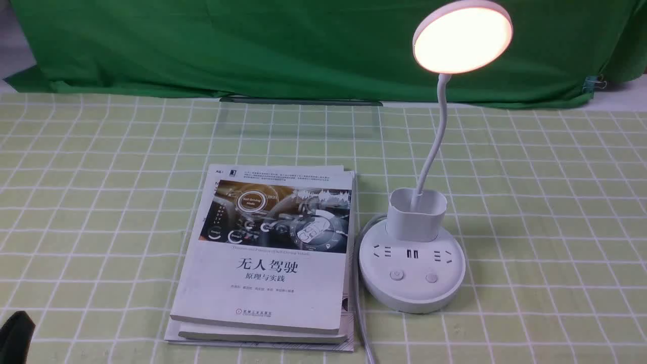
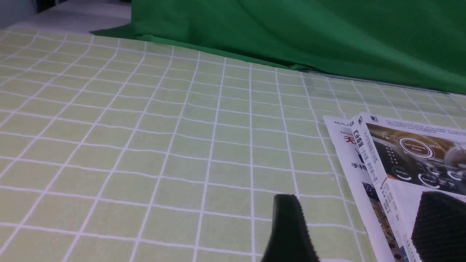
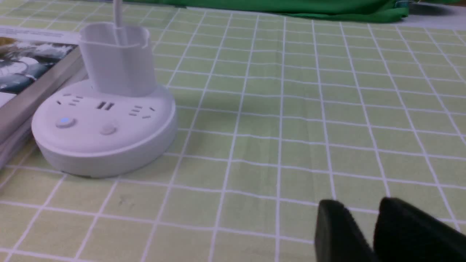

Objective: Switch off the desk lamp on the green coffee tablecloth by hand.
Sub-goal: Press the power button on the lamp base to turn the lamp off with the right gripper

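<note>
The white desk lamp stands on the pale green checked tablecloth (image 1: 556, 202), right of centre. Its disc head (image 1: 462, 36) glows, so it is lit. Its round base (image 1: 412, 283) carries sockets, a cup holder (image 1: 417, 217) and two buttons (image 1: 397, 275). The base also shows in the right wrist view (image 3: 105, 145), where one button (image 3: 64, 122) glows blue. My right gripper (image 3: 360, 203) is low over the cloth, well to the right of the base, with its jaws part open and empty. My left gripper (image 2: 358, 198) is open and empty well to the left of the books. Only a black tip of the left gripper (image 1: 15, 336) shows in the front view.
Two stacked books (image 1: 268, 258) lie just left of the lamp base, and their edge shows in the left wrist view (image 2: 386, 174). The lamp's grey cord (image 1: 359, 313) runs between books and base toward the front edge. A dark green backdrop cloth (image 1: 303, 45) hangs behind.
</note>
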{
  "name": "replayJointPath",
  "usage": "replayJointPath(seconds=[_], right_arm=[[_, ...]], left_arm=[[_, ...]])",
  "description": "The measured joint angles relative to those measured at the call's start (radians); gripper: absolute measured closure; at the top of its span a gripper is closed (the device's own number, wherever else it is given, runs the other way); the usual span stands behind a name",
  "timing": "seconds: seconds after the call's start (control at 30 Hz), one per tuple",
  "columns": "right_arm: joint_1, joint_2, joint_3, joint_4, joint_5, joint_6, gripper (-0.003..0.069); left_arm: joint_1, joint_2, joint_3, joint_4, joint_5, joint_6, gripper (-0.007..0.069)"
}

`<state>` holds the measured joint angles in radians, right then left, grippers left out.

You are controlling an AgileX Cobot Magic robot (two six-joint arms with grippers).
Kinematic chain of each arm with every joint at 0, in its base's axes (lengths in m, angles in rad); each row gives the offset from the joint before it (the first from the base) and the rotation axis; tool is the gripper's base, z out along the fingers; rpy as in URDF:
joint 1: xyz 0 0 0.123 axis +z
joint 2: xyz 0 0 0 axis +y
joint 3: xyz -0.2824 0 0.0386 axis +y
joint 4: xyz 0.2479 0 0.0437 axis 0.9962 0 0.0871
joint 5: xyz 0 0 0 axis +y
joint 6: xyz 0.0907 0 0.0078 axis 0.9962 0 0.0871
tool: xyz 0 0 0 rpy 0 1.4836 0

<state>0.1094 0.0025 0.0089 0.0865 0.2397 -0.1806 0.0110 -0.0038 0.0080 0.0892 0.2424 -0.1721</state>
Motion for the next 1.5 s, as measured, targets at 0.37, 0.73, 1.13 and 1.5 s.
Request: replayJointPath(seconds=[0.37,0.73,1.13,1.5], right_arm=[[0.0,0.0,0.0,0.0,0.0,0.001,0.0415],[0.0,0.0,0.0,0.0,0.0,0.002,0.0415],[0.0,0.0,0.0,0.022,-0.054,0.048,0.0415],[0.0,0.0,0.0,0.079,-0.31,0.54,0.0426]], left_arm=[[0.0,0.0,0.0,0.0,0.0,0.0,0.0214],[0.0,0.0,0.0,0.0,0.0,0.0,0.0214],[0.0,0.0,0.0,0.0,0.0,0.0,0.0214],[0.0,0.0,0.0,0.0,0.0,0.0,0.0214]])
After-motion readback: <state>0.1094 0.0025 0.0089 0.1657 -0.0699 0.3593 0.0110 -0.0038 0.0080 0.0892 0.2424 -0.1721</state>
